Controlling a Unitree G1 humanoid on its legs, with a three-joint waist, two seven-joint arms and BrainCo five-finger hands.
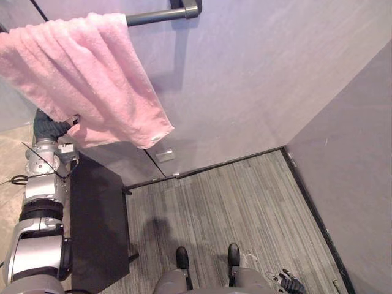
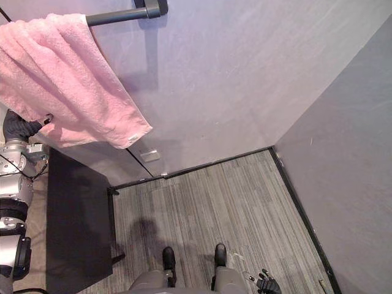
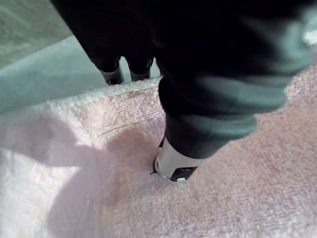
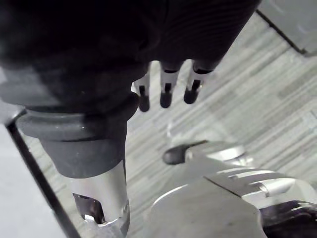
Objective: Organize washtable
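A pink towel [image 1: 92,79] hangs draped over a dark rail [image 1: 162,15] on the grey wall, its lower corner pointing down to the right. My left arm reaches up from the lower left, and the left hand [image 3: 174,166] is at the towel's lower left edge. In the left wrist view the thumb presses into the pink towel [image 3: 99,178] while the fingers [image 3: 115,75] go over its folded edge to the far side, about to pinch the cloth. My right hand [image 2: 266,283] hangs low by my side with straight fingers [image 4: 166,94] and holds nothing.
A black panel [image 1: 98,220] stands upright below the towel, beside my left arm. A beige counter top [image 1: 9,165] shows at the far left. A grey wall [image 1: 349,184] closes the right side of the striped floor [image 1: 233,202]. A small plate [image 1: 164,155] sits low on the back wall.
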